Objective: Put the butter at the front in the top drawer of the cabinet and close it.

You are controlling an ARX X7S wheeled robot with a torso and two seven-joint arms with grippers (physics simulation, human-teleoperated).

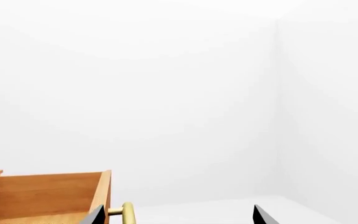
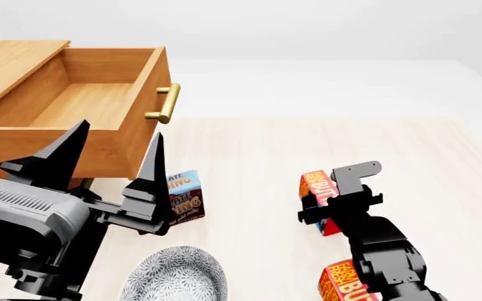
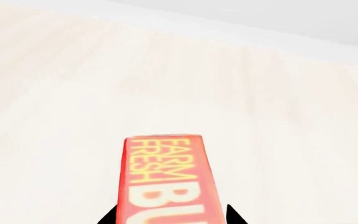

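2 butter cartons sit on the pale tabletop [image 2: 258,157]; the right gripper [image 2: 331,202] has its jaws closed around the butter [image 2: 316,185], the other carton [image 2: 346,283] nearer the robot; the left gripper [image 2: 111,160] hovers, jaws spread wide, before the cabinet [image 2: 15,59], whose top drawer [image 2: 115,135] stands pulled out, beside a pudding box [image 2: 186,195] and speckled plate [image 2: 178,276].

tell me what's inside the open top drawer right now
The top drawer shows only a bare wooden floor. Its near corner is hidden behind the drawer's front wall and the left gripper, so that part can't be checked. Both butter cartons are outside.
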